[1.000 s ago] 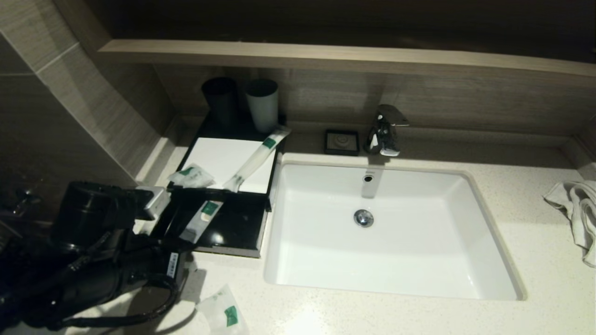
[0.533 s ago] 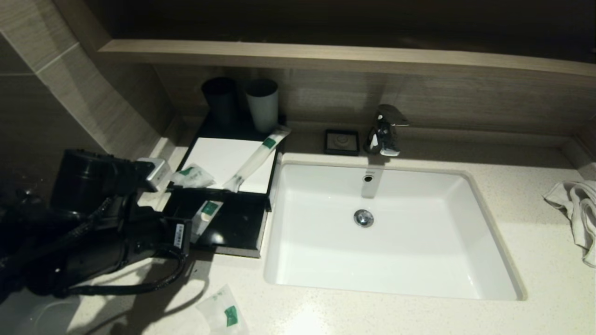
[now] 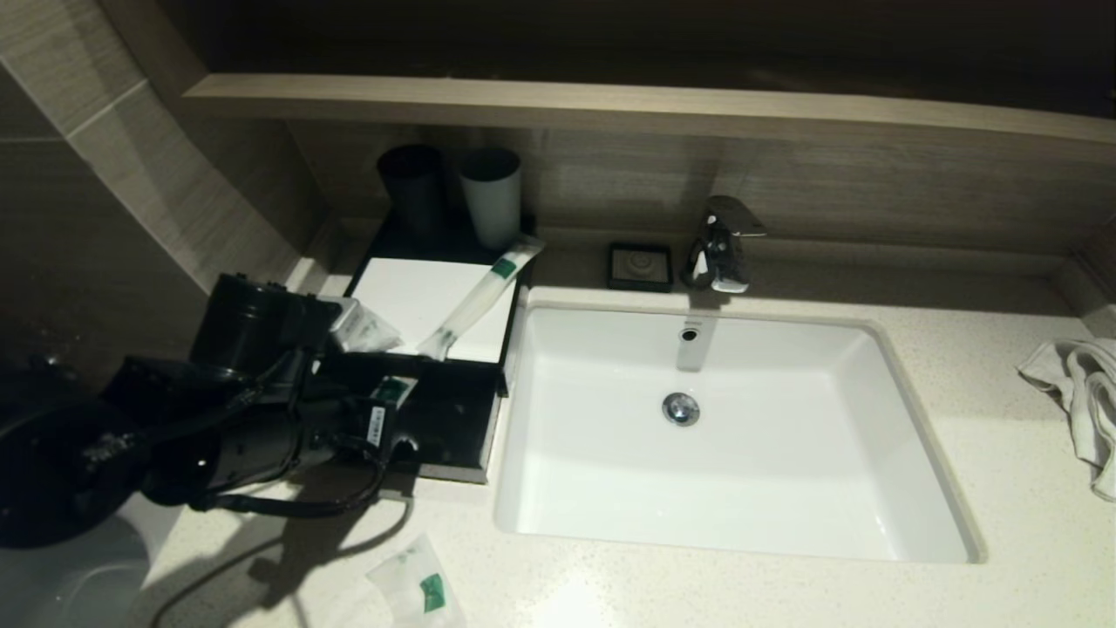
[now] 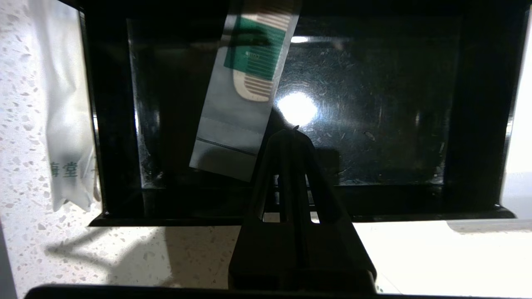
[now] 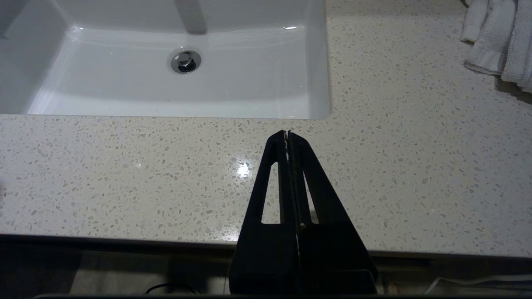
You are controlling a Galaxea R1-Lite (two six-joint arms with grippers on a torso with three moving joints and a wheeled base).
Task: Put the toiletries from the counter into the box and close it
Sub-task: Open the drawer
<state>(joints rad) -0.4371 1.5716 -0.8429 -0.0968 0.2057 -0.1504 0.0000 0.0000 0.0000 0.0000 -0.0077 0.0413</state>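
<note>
The black box (image 3: 453, 432) stands open left of the sink, with a white flat panel (image 3: 410, 292) behind its compartment. A comb packet (image 4: 245, 95) lies inside the box and also shows in the head view (image 3: 394, 388). A long toothbrush packet (image 3: 479, 296) and a small sachet (image 3: 366, 327) lie on the white panel. Another sachet (image 3: 418, 589) lies on the counter in front. A white packet (image 4: 66, 124) lies on the counter beside the box's outer wall. My left gripper (image 4: 291, 133) is shut and empty, its tip over the box's front wall. My right gripper (image 5: 287, 133) is shut and empty over the counter in front of the sink.
The white sink (image 3: 907, 541) and faucet (image 3: 719, 244) fill the middle. Two cups (image 3: 493, 196) stand behind the box, against the back wall. A small black dish (image 3: 641, 266) sits by the faucet. A towel (image 3: 1081, 401) lies at the far right.
My left arm has moved to the right, from the counter left of the box to over the box's front edge. The packets have not moved.
</note>
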